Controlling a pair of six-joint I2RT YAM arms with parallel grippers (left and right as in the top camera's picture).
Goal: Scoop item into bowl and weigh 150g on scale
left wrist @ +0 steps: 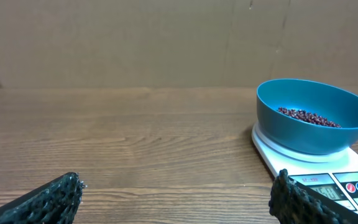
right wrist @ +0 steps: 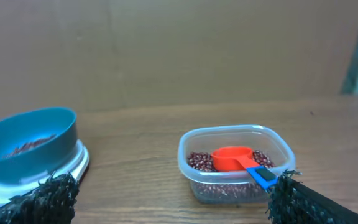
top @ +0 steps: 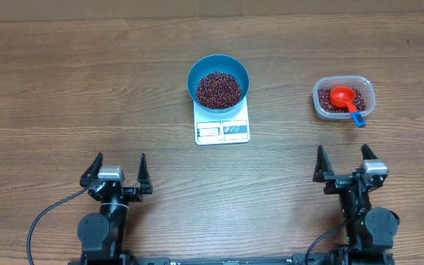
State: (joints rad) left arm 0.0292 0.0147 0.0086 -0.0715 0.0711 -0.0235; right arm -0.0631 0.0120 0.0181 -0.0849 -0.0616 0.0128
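Note:
The blue bowl (top: 218, 81) stands on the white scale (top: 222, 129) at mid table, with a heap of dark red beans (top: 218, 89) inside. In the left wrist view the bowl (left wrist: 316, 117) sits on the scale (left wrist: 328, 177) to the right; in the right wrist view the bowl (right wrist: 27, 144) is at far left. Both grippers rest at the table's near edge, apart from everything. My left gripper (top: 116, 171) is open and empty. My right gripper (top: 344, 162) is open and empty too.
A clear plastic tub (top: 344, 99) at the right holds more beans and a red scoop (top: 342, 96) with a blue handle end. In the right wrist view the tub (right wrist: 236, 163) lies just ahead of the fingers. A cardboard wall backs the table.

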